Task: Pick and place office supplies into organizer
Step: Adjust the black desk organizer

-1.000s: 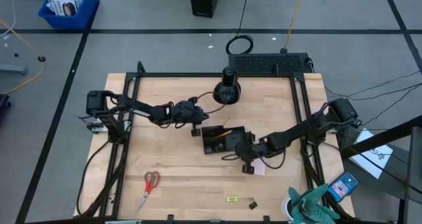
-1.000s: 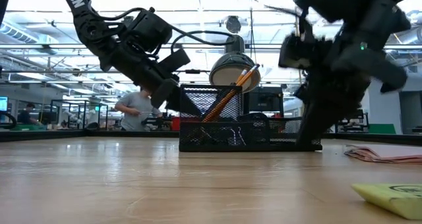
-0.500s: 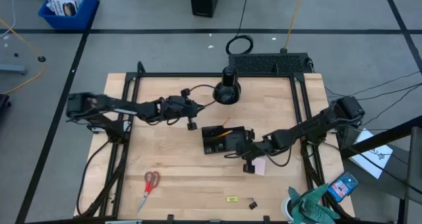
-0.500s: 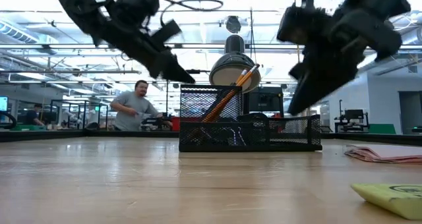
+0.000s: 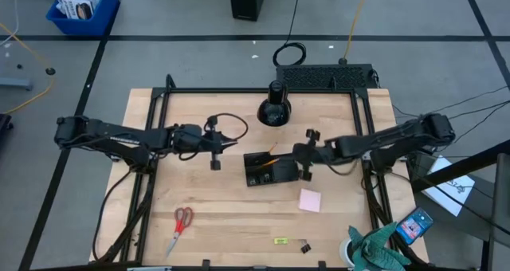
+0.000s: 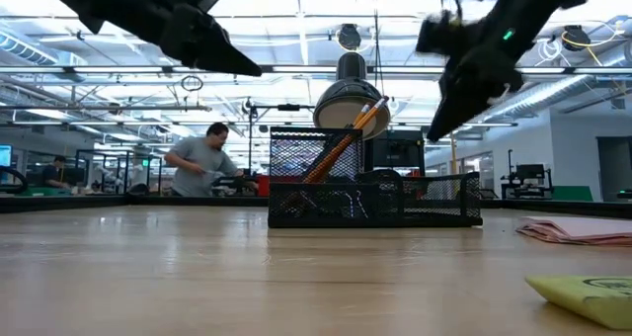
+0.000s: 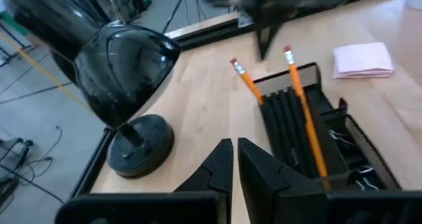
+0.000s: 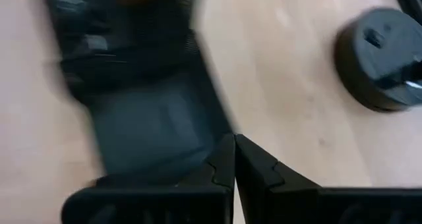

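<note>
Organizer: the organizer (image 5: 269, 168) sits mid-table with pencils (image 7: 300, 105) leaning in it, the lamp (image 5: 273, 110) at its 12 o'clock.
Left gripper: the left gripper (image 5: 213, 149) hangs at the organizer's 9 o'clock, above the wood, fingers (image 7: 224, 163) pressed nearly together, nothing in them.
Right gripper: the right gripper (image 5: 305, 154) is just off the organizer's 3 o'clock edge, fingers (image 8: 227, 161) shut tight, empty.
Still out: scissors (image 5: 180, 228) near the front left, pad (image 5: 310, 200), a yellow-green piece (image 5: 280, 241) and a clip (image 5: 305, 247) near the front edge.
Key relation: the scissors lie at about 7 o'clock from the left gripper, long axis running near to far with handles farther in; left arm is clearly nearer. The pad lies at 6 o'clock from the right gripper, the closest grab of all.
Next call: likely the right moves over the organizer.
</note>
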`<state>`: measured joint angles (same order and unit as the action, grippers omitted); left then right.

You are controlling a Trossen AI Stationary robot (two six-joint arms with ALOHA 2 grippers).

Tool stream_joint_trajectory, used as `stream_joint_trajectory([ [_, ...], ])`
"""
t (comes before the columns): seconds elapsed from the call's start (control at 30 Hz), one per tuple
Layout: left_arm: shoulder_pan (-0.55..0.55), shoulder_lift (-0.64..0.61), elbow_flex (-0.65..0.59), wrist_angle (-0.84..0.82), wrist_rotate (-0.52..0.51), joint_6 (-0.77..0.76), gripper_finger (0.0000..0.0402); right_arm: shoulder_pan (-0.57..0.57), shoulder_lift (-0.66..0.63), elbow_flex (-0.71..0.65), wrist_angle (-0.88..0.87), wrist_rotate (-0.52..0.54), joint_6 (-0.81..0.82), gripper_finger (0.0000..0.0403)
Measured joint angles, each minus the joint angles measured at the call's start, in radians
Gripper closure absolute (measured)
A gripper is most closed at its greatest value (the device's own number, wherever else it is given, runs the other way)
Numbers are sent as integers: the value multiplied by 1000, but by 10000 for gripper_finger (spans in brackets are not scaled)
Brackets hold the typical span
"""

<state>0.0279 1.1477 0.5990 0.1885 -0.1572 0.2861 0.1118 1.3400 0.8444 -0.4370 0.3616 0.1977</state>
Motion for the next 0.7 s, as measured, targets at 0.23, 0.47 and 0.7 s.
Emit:
stream_joint_trajectory([
  [0.23, -11, -4, -2, -6, -1, 4, 371, -143, 88, 0, 39, -97, -93, 403],
  [0.47, -11, -4, -2, -12, -1, 5, 371, -207, 146, 0, 62, -161, -135, 403],
  [0.7, -11, -4, -2, -14, -1, 7, 371, -207, 148, -1, 62, -235, -130, 403],
])
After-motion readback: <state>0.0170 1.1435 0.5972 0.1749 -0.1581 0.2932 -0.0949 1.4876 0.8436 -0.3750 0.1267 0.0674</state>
